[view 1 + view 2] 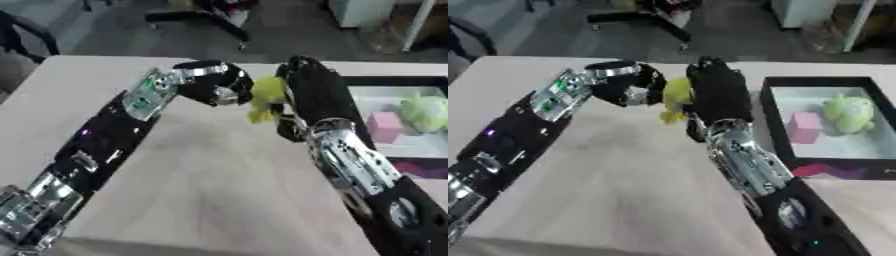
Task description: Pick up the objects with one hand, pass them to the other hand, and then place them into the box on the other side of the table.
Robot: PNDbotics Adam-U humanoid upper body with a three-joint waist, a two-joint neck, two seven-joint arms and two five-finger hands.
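Meeting hands (223, 87) (311, 87), soft yellow toy (265, 97) between.

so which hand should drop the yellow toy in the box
Right, probably. The right hand is already against the yellow toy, and the box sits on that side. The left hand curls at the toy's other side, farther from the box.

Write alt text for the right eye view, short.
Two black robot hands meet over a pale cloth-covered table, a yellow object between the left hand and right hand. At right, a black-rimmed box holds a pink block and a pale green soft toy.
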